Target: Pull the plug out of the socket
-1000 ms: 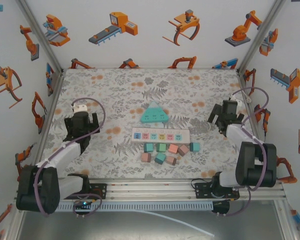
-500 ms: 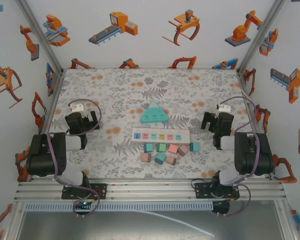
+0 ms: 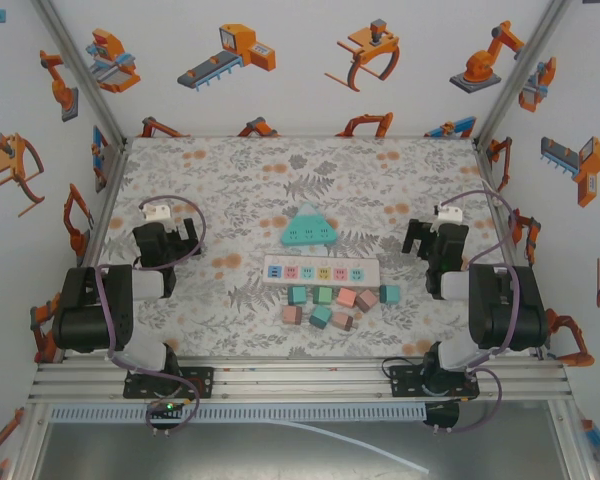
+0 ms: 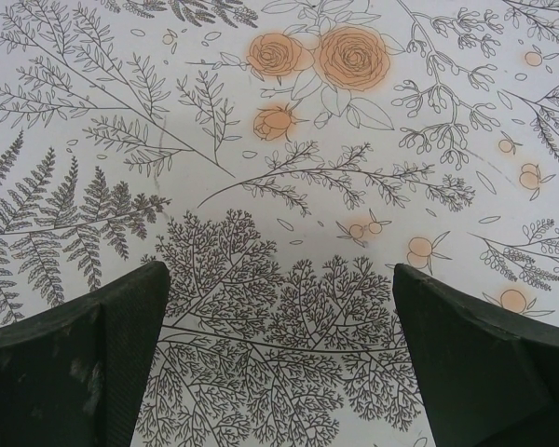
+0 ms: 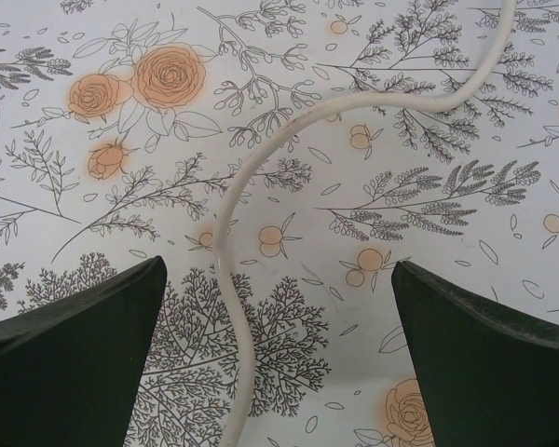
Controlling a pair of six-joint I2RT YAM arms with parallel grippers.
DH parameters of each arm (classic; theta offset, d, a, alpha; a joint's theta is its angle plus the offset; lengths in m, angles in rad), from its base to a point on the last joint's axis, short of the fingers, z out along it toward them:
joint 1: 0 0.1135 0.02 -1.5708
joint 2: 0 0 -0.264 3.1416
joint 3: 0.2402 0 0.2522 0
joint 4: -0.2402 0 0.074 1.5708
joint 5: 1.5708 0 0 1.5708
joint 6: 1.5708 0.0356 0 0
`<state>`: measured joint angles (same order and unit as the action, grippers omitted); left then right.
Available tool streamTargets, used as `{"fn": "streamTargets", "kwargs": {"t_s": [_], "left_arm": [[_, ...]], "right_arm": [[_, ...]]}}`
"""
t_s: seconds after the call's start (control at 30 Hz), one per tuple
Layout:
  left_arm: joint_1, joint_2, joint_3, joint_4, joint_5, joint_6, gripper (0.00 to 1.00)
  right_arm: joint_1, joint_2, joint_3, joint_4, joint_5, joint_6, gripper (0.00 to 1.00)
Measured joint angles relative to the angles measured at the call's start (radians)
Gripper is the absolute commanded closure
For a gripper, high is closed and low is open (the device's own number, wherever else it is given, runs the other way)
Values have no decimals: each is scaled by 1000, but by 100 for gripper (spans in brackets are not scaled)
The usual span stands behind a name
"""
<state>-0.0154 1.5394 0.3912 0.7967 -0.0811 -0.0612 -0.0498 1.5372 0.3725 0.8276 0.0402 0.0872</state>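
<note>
**Item: power strip (image 3: 372,270) with a row of coloured inserts (image 3: 308,272).**

- **Location:** It lay flat on the floral table, between the two grippers and well apart from both, to the right of the left gripper (image 3: 170,240) and to the left of the right gripper (image 3: 435,240).
- **Appearance:** The body was long and white, with small pastel squares in a line. From above it could not be told which of these were seated plugs.
- **Handling (judged):** The plugs were probably light, rigid, smooth plastic, seated by friction. The strip itself was likely light enough to lift with a plug, so one gripper should pin an end. The other should pinch the plug's flat sides and draw it straight up.
- **End effectors:** Both grippers stood wide apart and empty over the cloth. A white cord (image 5: 231,279) lay between the right gripper's fingers.
- **Nearby:** A teal triangular socket (image 3: 307,231) and some loose blocks (image 3: 332,307).
</note>
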Motion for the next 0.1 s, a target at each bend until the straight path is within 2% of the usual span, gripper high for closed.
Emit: {"fn": "streamTargets", "kwargs": {"t_s": [0.1], "left_arm": [[0,0,0,0,0,0,3]], "right_arm": [[0,0,0,0,0,-2,1]]}}
